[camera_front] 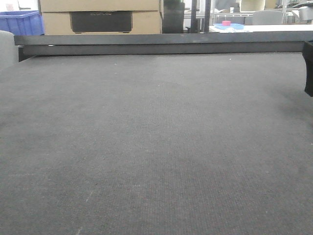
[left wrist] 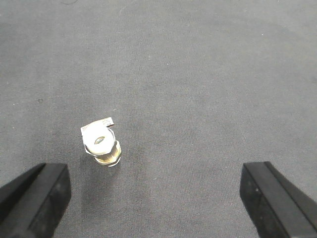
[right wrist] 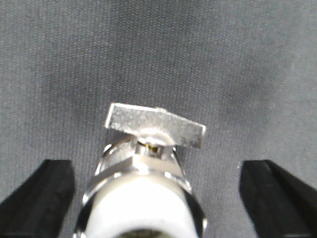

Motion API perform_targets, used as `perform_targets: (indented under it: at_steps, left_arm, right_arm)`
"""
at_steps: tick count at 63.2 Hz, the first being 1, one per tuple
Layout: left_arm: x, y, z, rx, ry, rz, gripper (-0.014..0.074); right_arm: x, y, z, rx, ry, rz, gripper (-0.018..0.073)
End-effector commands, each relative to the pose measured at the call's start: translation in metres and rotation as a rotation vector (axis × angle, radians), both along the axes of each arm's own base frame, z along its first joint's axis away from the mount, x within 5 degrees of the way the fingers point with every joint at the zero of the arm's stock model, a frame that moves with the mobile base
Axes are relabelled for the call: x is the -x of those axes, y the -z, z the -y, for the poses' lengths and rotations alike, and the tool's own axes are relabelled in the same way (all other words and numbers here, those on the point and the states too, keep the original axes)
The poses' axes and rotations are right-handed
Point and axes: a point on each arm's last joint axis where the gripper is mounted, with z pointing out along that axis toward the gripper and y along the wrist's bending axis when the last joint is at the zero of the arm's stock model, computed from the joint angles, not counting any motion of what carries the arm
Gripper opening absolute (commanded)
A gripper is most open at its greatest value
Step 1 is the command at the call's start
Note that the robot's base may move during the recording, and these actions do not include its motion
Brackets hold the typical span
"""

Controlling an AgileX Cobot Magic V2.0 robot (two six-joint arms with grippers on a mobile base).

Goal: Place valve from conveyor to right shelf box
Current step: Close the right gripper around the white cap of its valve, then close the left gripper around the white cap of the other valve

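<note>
The grey woven conveyor [camera_front: 156,147] fills every view beneath me. Closest, in my right wrist view, the valve [right wrist: 148,198] sits low at centre frame between the fingers [right wrist: 54,186] of my right gripper [right wrist: 156,193], which stand wide apart at the lower corners and touch nothing. I judge the valve to be small, rigid, shiny metal, probably slick but light. The round body below the flat handle [right wrist: 156,128] looks the safer hold, since the thin handle could twist. My left gripper [left wrist: 156,191] hangs higher over the belt, also spread wide, with a small valve [left wrist: 101,145] left of centre. I cannot tell whether it is the same one. Farthest off, a black rail [camera_front: 161,48] crosses the top of the front view, with cardboard boxes [camera_front: 100,14] behind it.
</note>
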Motion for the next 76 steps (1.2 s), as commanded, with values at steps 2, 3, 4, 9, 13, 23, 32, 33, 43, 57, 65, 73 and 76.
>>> perform_targets:
  at_steps: [2, 3, 4, 9, 13, 23, 32, 33, 43, 57, 65, 73, 76]
  left_arm:
    - [0.0, -0.002, 0.001, 0.006, 0.002, 0.011, 0.0599]
    - [0.0, -0.002, 0.001, 0.006, 0.002, 0.011, 0.0599]
    - [0.0, -0.002, 0.001, 0.006, 0.002, 0.011, 0.0599]
    - [0.0, -0.002, 0.001, 0.006, 0.002, 0.008, 0.0599]
    - [0.001, -0.001, 0.001, 0.006, 0.002, 0.0, 0.0599]
    - [0.002, 0.001, 0.001, 0.003, -0.001, -0.048, 0.0599]
    - [-0.004, 0.001, -0.005, 0.005, -0.037, -0.143, 0.0599]
    - [-0.005, 0.0, -0.007, 0.005, -0.045, -0.157, 0.0599]
    - [-0.025, -0.008, -0.022, 0.002, -0.109, -0.233, 0.0599]
    - [-0.066, 0.003, -0.041, -0.052, -0.061, -0.296, 0.0599]
    - [-0.095, 0.031, -0.045, -0.054, -0.051, -0.399, 0.0599]
    - [-0.12, 0.062, -0.05, -0.062, -0.049, -0.503, 0.0599]
    - [-0.129, 0.072, -0.051, -0.06, -0.047, -0.523, 0.0599]
  right_arm:
    - [-0.003, -0.002, 0.003, 0.014, -0.009, 0.027, 0.0393]
    - [-0.003, -0.002, 0.003, 0.014, -0.009, 0.029, 0.0361]
    - [-0.003, -0.002, 0.003, 0.014, -0.009, 0.029, 0.0326]
    - [-0.003, -0.002, 0.003, 0.014, -0.009, 0.029, 0.0083]
    - [-0.003, -0.003, 0.003, 0.014, -0.009, 0.029, -0.0081]
    - [0.0, -0.011, 0.002, 0.007, -0.007, 0.045, -0.0158]
    - [0.009, -0.037, -0.003, -0.059, 0.011, 0.122, -0.0158]
    - [0.012, -0.041, -0.004, -0.066, 0.013, 0.135, -0.0158]
    - [0.03, -0.067, -0.004, -0.069, 0.011, 0.201, -0.0158]
    - [0.064, -0.081, -0.007, -0.104, 0.022, 0.277, -0.0158]
    - [0.082, -0.078, -0.008, -0.113, 0.027, 0.284, -0.0158]
    - [0.092, -0.075, -0.008, -0.112, 0.029, 0.288, -0.0158]
    - [0.094, -0.073, -0.008, -0.112, 0.03, 0.282, -0.0158]
